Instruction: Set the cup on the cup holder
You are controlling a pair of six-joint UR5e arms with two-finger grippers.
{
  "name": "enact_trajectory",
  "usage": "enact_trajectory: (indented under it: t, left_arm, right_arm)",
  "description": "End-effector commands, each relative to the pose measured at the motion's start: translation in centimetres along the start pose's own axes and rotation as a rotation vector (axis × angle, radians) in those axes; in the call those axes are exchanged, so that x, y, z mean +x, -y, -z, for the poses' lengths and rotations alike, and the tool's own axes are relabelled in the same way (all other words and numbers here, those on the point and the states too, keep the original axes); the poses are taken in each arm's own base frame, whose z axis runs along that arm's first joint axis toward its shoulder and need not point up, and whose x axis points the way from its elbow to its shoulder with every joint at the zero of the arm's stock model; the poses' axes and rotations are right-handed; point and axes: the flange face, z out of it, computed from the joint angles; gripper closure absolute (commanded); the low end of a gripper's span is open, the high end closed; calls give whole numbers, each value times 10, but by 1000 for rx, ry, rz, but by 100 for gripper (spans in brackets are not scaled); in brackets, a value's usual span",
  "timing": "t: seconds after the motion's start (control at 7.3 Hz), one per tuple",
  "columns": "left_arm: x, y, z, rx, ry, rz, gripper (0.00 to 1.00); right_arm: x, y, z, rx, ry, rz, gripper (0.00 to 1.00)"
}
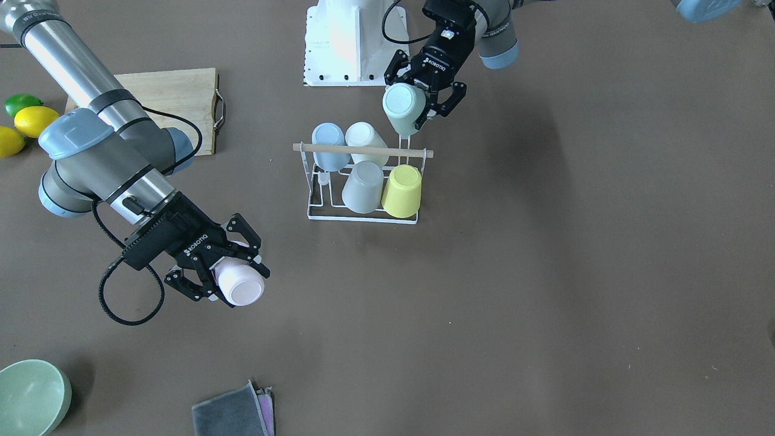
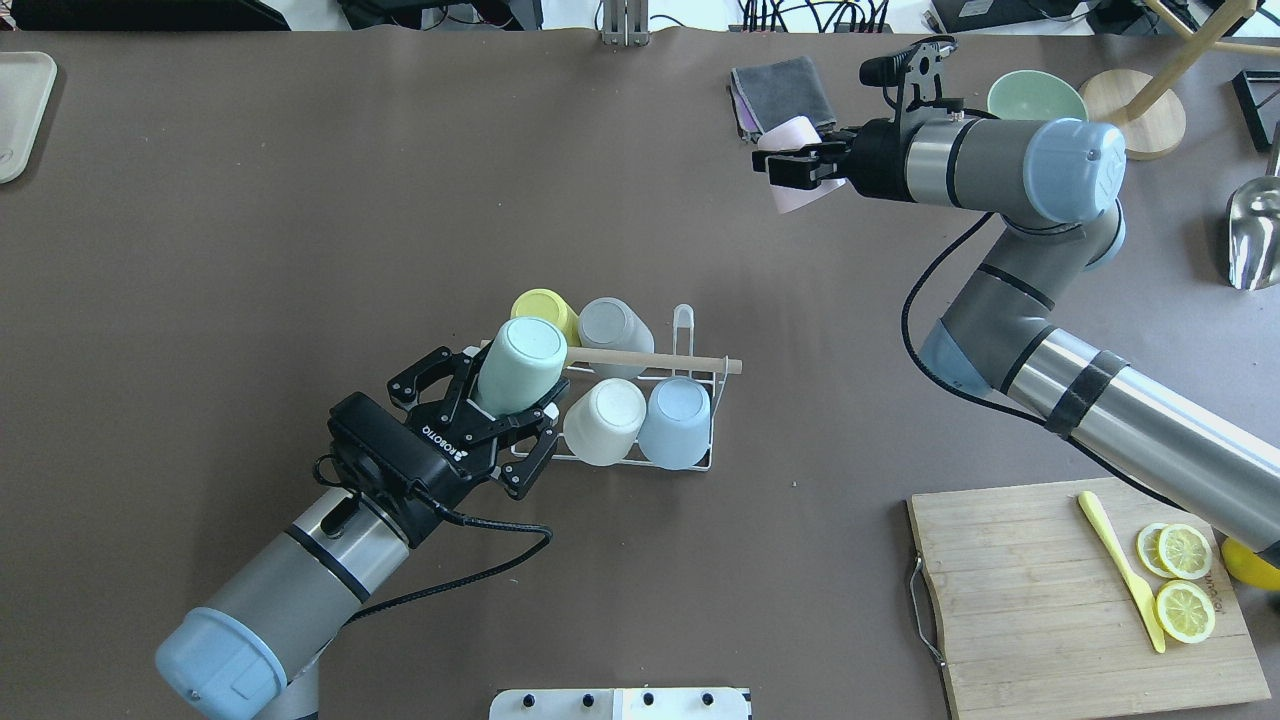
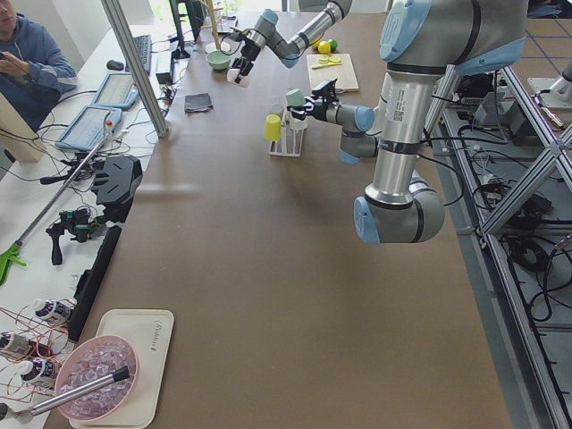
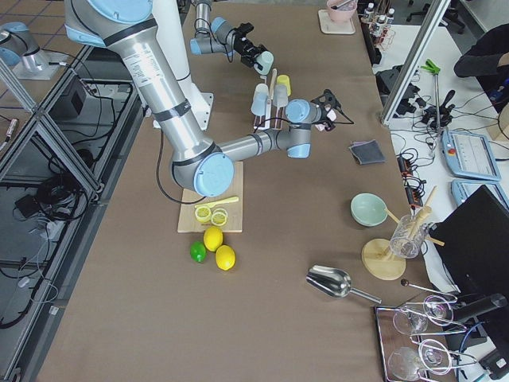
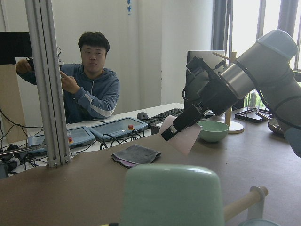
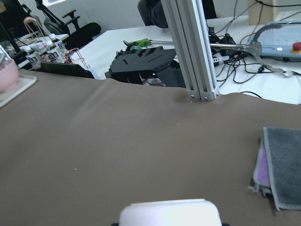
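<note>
The cup holder [image 2: 690, 363] is a white wire rack with a wooden rod, mid-table; it also shows in the front view [image 1: 301, 147]. Yellow, grey, white and blue cups sit upside down on it. My left gripper [image 2: 503, 390] is shut on a mint green cup [image 2: 520, 362], held tilted at the rack's near left end, close to the rod's tip. In the front view this gripper [image 1: 415, 97] and cup [image 1: 404, 108] are just behind the rack. My right gripper [image 2: 800, 165] is shut on a pale pink cup [image 2: 795, 170], held above the far table; it also shows in the front view [image 1: 239, 286].
A grey cloth [image 2: 780, 92] and a green bowl [image 2: 1035, 97] lie at the far side near the right gripper. A wooden cutting board [image 2: 1040, 600] with lemon slices and a yellow knife is near right. A metal scoop [image 2: 1255, 235] lies far right. A free prong [image 2: 683, 320] stands on the rack.
</note>
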Motion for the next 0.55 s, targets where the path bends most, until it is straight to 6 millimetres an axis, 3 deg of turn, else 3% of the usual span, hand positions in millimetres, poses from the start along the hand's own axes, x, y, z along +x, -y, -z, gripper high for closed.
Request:
enact_trajectory:
  t: [0.0, 0.41]
  left_arm:
    - [-3, -7, -4, -4, 17, 39, 80]
    - [-6, -18, -15, -15, 33, 47, 80]
  right_arm:
    - [0, -9, 14, 116, 135, 36, 100]
    - [3, -26, 36, 251, 332, 70, 100]
